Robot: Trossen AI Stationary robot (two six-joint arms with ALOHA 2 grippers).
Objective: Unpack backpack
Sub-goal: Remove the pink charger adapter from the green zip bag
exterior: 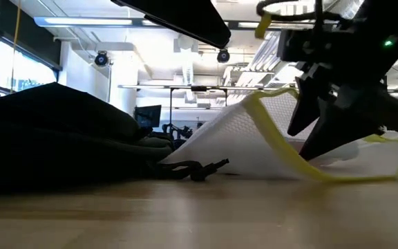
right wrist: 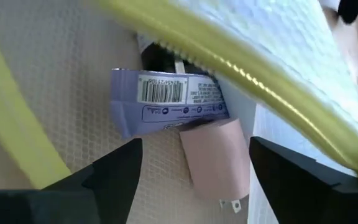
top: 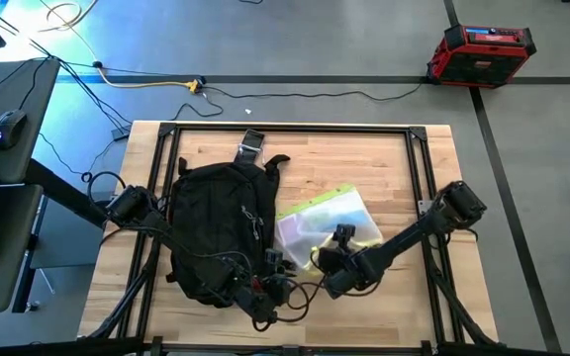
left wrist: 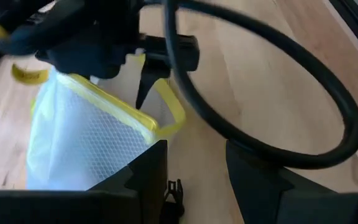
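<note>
The black backpack (top: 221,232) lies flat on the left half of the wooden table; in the low view it is the dark mound (exterior: 54,131). Beside it, on its right, lies a translucent mesh pouch with neon-yellow trim (top: 327,220) (left wrist: 86,143). Through its open mouth show a purple packet with a barcode (right wrist: 166,102) and a pink item (right wrist: 216,158). My right gripper (top: 327,265) (right wrist: 191,168) is open, slanting down over the pouch's near left corner. My left gripper (top: 265,305) (left wrist: 197,174) is open at the backpack's near right end, with bare wood between its fingers. My right gripper stands with its two fingers (right wrist: 110,174) wide apart over the pouch, one on either side of the pink item. The fingers slant down from the table's right. Whether their tips touch the mesh, I cannot tell.
A black metal frame (top: 295,129) runs around the tabletop. Black straps and cords (exterior: 199,168) trail from the backpack's near end. Bare wood lies along the near edge and at the far right. On the floor beyond the table stand a red case (top: 480,51) and cables.
</note>
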